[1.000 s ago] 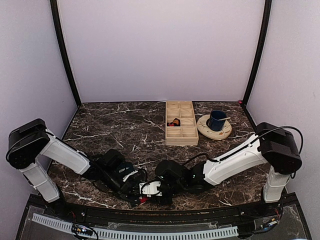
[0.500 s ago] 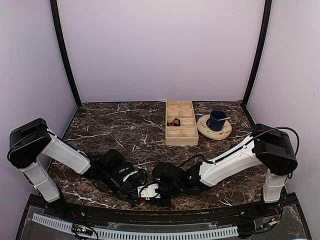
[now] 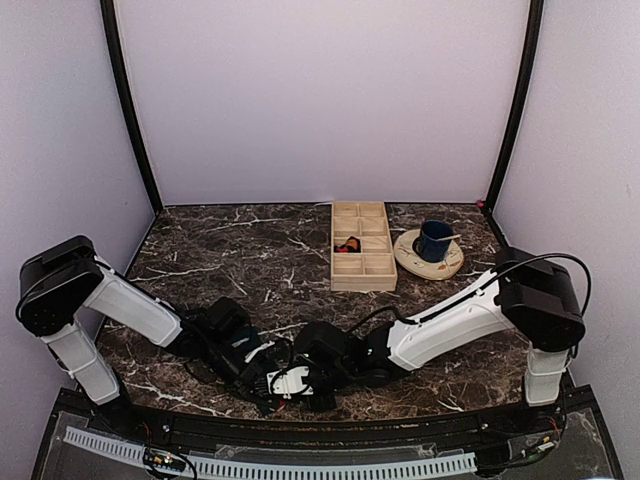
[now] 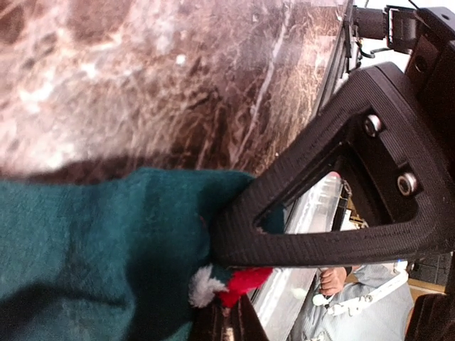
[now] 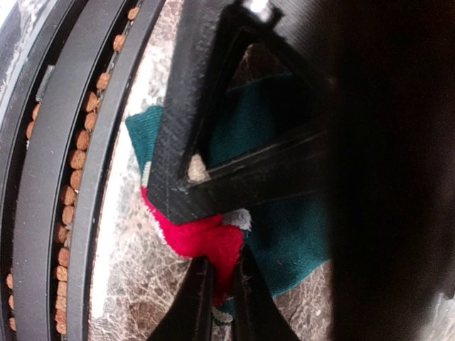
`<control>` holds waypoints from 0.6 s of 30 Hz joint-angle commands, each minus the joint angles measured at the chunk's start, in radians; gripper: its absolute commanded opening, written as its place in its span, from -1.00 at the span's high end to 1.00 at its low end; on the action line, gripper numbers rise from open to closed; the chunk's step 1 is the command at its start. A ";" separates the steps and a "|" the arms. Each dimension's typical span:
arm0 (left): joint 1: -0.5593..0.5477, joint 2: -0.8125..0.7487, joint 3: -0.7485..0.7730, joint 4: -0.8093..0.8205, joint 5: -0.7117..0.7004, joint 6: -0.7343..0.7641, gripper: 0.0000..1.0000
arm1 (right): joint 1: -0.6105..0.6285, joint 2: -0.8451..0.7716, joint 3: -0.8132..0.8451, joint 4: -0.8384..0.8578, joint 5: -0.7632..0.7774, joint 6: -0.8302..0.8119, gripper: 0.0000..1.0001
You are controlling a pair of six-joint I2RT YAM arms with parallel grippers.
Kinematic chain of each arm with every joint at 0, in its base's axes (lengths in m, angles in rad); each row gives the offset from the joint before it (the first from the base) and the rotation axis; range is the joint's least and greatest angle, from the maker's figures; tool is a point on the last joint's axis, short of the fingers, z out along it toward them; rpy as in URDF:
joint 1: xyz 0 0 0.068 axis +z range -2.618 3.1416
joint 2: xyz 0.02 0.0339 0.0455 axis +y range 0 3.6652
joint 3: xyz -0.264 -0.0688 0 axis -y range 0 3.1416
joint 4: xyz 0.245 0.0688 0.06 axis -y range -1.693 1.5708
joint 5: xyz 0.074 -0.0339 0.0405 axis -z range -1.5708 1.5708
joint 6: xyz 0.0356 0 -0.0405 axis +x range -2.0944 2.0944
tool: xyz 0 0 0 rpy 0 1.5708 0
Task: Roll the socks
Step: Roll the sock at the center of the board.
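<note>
- Nearest to us the desk [image 3: 230, 250] ends in a black rail [image 5: 64, 185]. The socks [image 5: 291, 249] lie bunched just beside that edge, a little left of centre, under both wrists.
- The right gripper [image 5: 224, 295] has its tips drawn almost together on a red fold of the patterned sock [image 5: 202, 241].
- The left gripper [image 4: 227, 321] is closed, with red and white fabric running in at its tips. The teal sock [image 4: 92, 249] spreads out flat to one side of it.
- We judge the roll to be under way and not finished. Both socks are gathered together and gripped, but we see loose flat teal cloth and no tight bundle. Winding and tucking the cuff are probably left to do.
- Room is tight here. The two grippers crowd each other over the bundle, and any pull towards us meets the rail. Working away from the edge looks safer.
- Beyond the arms, the middle and far left of the desk offer plain marble to move into.
- At the far right stands a wooden tray [image 3: 335, 250] of compartments. Just beside it is a blue mug [image 3: 435, 240] on a plate [image 3: 408, 258], well apart from the socks.
- Walls close off the left, right and far sides.
</note>
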 commanded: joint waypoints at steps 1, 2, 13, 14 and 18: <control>0.023 -0.068 0.024 -0.105 -0.120 0.015 0.75 | -0.030 0.047 0.009 -0.105 -0.054 0.046 0.89; 0.029 -0.089 0.022 -0.120 -0.150 0.013 0.67 | -0.037 0.048 0.010 -0.113 -0.066 0.055 0.90; 0.066 -0.314 0.059 -0.259 -0.475 -0.005 0.29 | -0.098 0.077 0.062 -0.175 -0.118 0.214 0.94; 0.067 -0.329 0.066 -0.269 -0.498 -0.002 0.28 | -0.102 0.085 0.071 -0.186 -0.117 0.234 0.94; 0.070 -0.377 0.074 -0.303 -0.580 0.004 0.26 | -0.117 0.104 0.075 -0.198 -0.110 0.339 0.93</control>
